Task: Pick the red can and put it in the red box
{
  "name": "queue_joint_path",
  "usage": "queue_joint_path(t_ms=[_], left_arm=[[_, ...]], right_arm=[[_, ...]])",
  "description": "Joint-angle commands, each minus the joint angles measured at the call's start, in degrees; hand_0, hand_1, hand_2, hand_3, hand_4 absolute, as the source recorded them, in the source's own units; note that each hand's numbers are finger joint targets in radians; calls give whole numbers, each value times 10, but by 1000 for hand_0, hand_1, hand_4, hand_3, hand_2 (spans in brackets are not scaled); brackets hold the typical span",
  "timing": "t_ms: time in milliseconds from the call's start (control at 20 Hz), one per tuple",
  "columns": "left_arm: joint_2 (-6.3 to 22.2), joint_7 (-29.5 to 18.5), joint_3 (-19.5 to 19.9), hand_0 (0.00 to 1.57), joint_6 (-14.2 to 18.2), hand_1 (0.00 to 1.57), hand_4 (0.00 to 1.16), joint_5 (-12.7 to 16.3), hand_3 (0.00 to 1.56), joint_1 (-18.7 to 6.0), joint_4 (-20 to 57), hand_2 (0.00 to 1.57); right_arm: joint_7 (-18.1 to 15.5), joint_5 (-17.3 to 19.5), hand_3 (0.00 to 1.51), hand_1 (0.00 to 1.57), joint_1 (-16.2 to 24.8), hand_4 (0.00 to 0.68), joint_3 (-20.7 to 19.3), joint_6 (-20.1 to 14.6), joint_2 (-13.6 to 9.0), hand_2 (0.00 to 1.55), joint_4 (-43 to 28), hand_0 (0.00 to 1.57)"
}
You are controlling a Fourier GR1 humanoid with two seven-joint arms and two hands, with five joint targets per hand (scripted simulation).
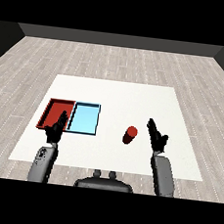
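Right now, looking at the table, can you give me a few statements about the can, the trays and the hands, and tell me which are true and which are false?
1. The red can stands on the table, outside both trays. True.
2. The right hand is curled round the can. False: its fingers are straight and it is apart from the can, to the can's right.
3. The red tray lies to the left of the light blue tray. True.
4. The can is nearer the left hand than the right hand. False: it is nearer the right hand.
5. The left hand holds something. False: it is open, at the front edge of the red tray.
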Motion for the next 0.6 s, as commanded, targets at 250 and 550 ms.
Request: queue_joint_path(t_ms=[250, 550], left_arm=[[-30, 34, -25, 0, -6, 0, 0, 2, 0, -23, -17, 0], [-46, -209, 0, 0, -31, 0, 0, 18, 0, -34, -17, 0]], right_arm=[[-78, -122, 0, 0, 132, 0, -119, 151, -115, 0, -36, 0], [-266, -154, 0, 0, 128, 0, -142, 213, -90, 0, -25, 0]])
